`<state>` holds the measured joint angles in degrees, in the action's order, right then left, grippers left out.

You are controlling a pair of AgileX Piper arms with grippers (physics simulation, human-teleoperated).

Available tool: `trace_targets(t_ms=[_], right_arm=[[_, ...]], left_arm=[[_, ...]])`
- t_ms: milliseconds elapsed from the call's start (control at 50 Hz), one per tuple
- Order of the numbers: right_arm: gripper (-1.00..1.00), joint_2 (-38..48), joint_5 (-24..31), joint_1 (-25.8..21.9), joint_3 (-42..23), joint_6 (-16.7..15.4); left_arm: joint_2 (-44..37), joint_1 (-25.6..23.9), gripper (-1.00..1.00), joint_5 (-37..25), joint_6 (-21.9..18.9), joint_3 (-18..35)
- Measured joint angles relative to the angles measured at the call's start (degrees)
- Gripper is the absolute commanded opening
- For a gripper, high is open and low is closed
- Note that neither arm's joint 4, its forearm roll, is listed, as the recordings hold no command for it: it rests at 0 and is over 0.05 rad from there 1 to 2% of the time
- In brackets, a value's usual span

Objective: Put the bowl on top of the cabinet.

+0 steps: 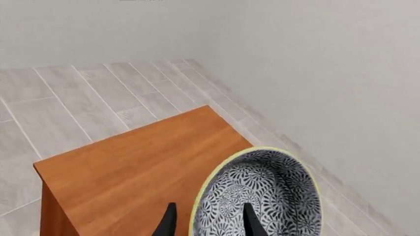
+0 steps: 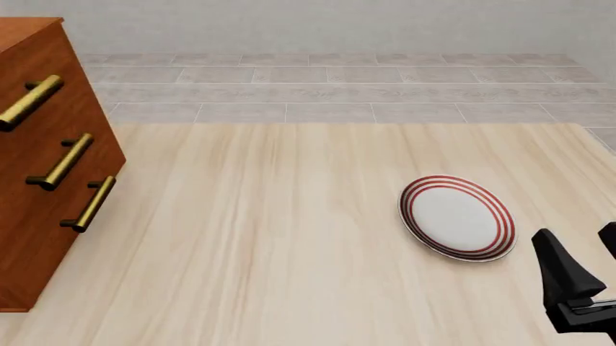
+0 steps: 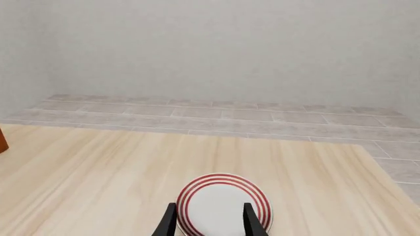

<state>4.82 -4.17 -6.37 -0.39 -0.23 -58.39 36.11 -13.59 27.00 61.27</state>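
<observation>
In the left wrist view the black-and-white patterned bowl (image 1: 262,194) with a pale yellow rim is at the edge of the reddish-brown cabinet top (image 1: 131,167). Whether it rests there I cannot tell. My left gripper (image 1: 210,221) is open and straddles the bowl's rim: one finger is inside the bowl, the other is outside over the wood, and a gap shows between the rim and the outer finger. The front view shows only the cabinet (image 2: 39,194) front at the left, not the bowl or the left gripper. My right gripper (image 2: 581,249) hangs open at the table's near right.
A flat white plate with red rings (image 2: 457,216) lies on the light wooden table (image 2: 270,238), just ahead of the right gripper (image 3: 210,221) and also seen as the plate (image 3: 220,201). Brass bar handles (image 2: 63,162) stick out from the cabinet front. Tiled floor and a wall lie beyond.
</observation>
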Motion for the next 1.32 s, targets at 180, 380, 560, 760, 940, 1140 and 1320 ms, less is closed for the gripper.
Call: trace_targets(t_ms=[180,380,560,760,940,1140,1320], right_arm=[[1.0,0.0,0.0,0.0,0.0,0.0],[1.0,0.0,0.0,0.0,0.0,0.0],[1.0,-0.01,0.0,0.0,0.0,0.0],[1.0,0.0,0.0,0.0,0.0,0.0],[1.0,0.0,0.0,0.0,0.0,0.0],[1.0,0.0,0.0,0.0,0.0,0.0],[1.0,0.0,0.0,0.0,0.0,0.0]], left_arm=[[-0.29,0.29,1.0,-0.18,-0.57,0.66],[-0.4,0.11,1.0,-1.2,-0.79,2.11],[-0.05,-0.33,1.0,-2.28,-0.63,3.59],[0.1,-0.62,1.0,-4.35,-0.06,6.68],[0.19,-0.69,1.0,-5.18,0.22,7.97],[0.22,-0.72,1.0,-5.54,0.35,8.52],[0.23,-0.73,1.0,-5.66,0.39,8.71]])
